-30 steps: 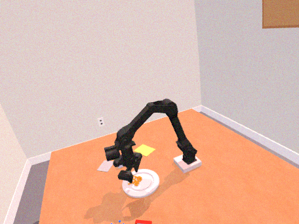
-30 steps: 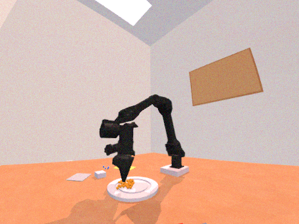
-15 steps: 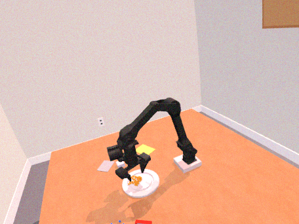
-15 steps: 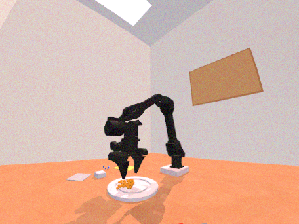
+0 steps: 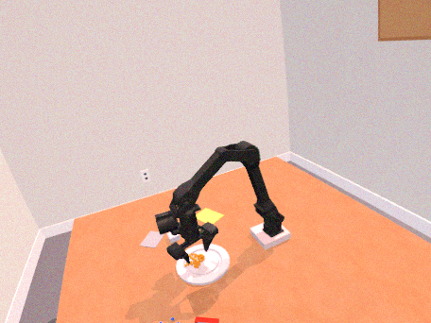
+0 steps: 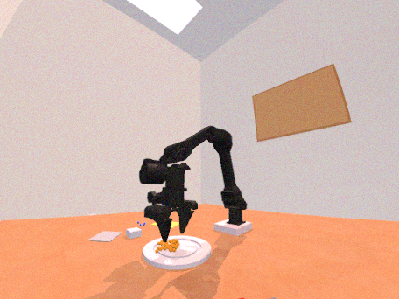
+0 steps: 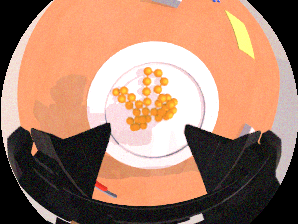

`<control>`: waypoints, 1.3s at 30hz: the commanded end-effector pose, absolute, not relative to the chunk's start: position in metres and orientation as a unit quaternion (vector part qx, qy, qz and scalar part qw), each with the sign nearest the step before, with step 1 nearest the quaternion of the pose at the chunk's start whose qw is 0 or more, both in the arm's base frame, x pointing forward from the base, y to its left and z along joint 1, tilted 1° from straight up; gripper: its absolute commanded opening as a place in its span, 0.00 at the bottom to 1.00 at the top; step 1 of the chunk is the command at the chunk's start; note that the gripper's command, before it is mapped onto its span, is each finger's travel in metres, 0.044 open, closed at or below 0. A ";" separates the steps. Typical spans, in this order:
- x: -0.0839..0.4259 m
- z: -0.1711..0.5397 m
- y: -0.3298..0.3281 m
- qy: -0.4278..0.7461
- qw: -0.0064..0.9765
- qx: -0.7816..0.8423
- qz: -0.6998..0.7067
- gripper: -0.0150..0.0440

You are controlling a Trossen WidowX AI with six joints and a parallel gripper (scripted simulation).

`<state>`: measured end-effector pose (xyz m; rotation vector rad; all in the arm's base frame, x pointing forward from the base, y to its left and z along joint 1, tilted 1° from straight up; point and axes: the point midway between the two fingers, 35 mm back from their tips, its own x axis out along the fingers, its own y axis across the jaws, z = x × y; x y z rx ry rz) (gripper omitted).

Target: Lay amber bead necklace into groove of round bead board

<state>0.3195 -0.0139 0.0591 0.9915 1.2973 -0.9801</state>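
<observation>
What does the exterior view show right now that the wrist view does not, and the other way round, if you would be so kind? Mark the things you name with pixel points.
Only exterior: the brown wall board (image 6: 302, 104) and the arm's white base (image 6: 220, 227).
Only wrist: the board's groove as a full ring, crossed by beads at the left.
Both: the open gripper (image 6: 174, 237) (image 7: 147, 127), amber necklace (image 6: 171, 246) (image 7: 142, 112) bunched on the round bead board (image 6: 199, 258) (image 7: 155, 52), and yellow sheet (image 6: 168, 225) (image 7: 241, 35).

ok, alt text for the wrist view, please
Amber bead necklace bunched inside the ring groove of a round white bead board, not laid along it. The open gripper reaches in from the bottom edge, one black finger on each side, nothing between them. A yellow sheet lies at upper right.
</observation>
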 end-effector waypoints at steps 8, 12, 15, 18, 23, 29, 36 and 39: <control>0.320 0.042 -0.014 0.555 0.578 0.426 -0.420 0.90; 0.320 0.036 -0.014 0.555 0.578 0.427 -0.420 0.90; 0.320 0.031 -0.013 0.555 0.577 0.427 -0.421 0.90; 0.320 0.028 -0.013 0.555 0.577 0.427 -0.421 0.90; 0.319 0.031 -0.014 0.556 0.578 0.424 -0.421 0.72; 0.319 0.031 -0.014 0.556 0.578 0.424 -0.421 0.45; 0.319 0.031 -0.014 0.556 0.578 0.424 -0.421 0.37; 0.319 0.031 -0.014 0.556 0.578 0.424 -0.421 0.34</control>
